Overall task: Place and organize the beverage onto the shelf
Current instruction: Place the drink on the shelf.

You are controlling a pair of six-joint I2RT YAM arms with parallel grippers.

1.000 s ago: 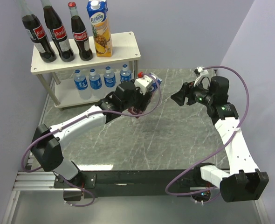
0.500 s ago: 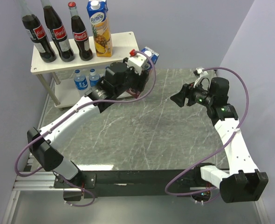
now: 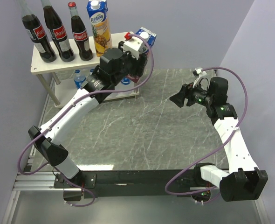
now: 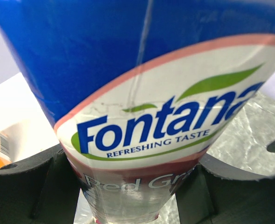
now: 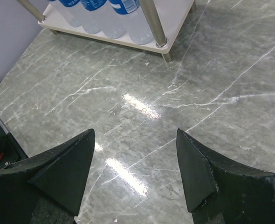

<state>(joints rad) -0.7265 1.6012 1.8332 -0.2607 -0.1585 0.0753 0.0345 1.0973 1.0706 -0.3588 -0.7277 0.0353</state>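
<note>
**Purple juice carton (image 3: 146, 35) held at the right end of the shelf (image 3: 67, 64)**

Your left gripper (image 4: 130, 191) pinches the purple juice carton. In the left wrist view its dark fingers (image 4: 25, 186) press against both sides of the pack, whose label reads "Fontana". From overhead, the carton hangs tilted at the right end of the top board (image 3: 42, 66), just beside the yellow juice carton (image 3: 100, 32). You cannot tell from these views whether its base touches the board.

The top board carries three cola bottles (image 3: 58, 32) in a row from its left end. The yellow juice carton stands upright to their right. Your left arm stretches across the front of the shelf and hides much of what stands below.

The lower board (image 5: 175, 25) holds the water bottles (image 5: 105, 14), standing side by side along its front edge. Overhead, only three of them show past the arm. The right wrist view cuts off their tops, so you cannot count them all.

Your right gripper (image 5: 135, 172) hovers over the right side of the grey marbled worktop (image 3: 151, 135), well apart from the shelf. Its fingers (image 5: 67, 172) stand spread with only bare stone between them, and they hold nothing. It faces left, toward the shelf's right front leg.
</note>
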